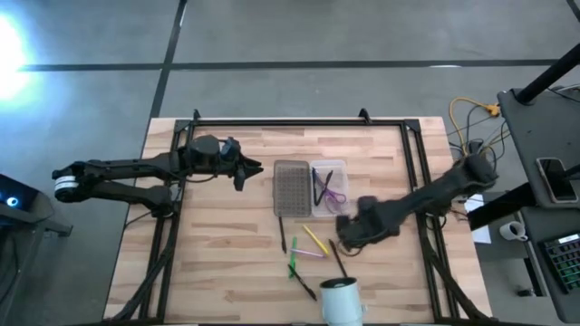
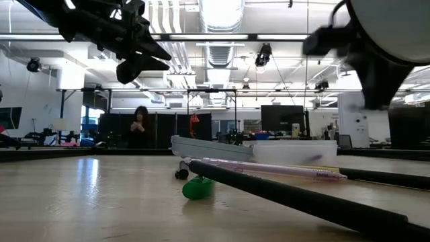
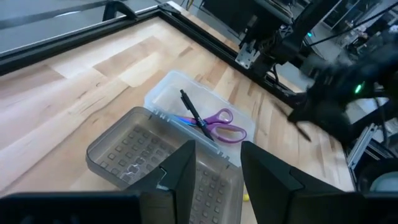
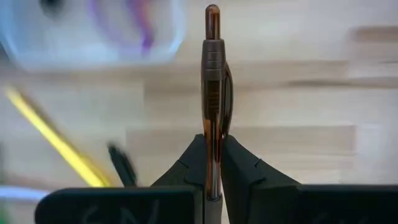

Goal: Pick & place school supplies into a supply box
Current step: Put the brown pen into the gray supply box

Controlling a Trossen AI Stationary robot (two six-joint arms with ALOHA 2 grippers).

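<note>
Pen sits pinched upright between the pressed-together fingers of the right gripper, which hangs lower right of centre in the overhead picture, just below the open box. That clear tray already holds purple scissors and a dark pen; its grey lid lies flat alongside. Yellow marker, green marker and dark pencil wait on the table near the white cup. Carrying seems under way; next comes lining the pen lengthwise over the tray before letting go. Left gripper waits left of the lid, fingers spread.
</note>
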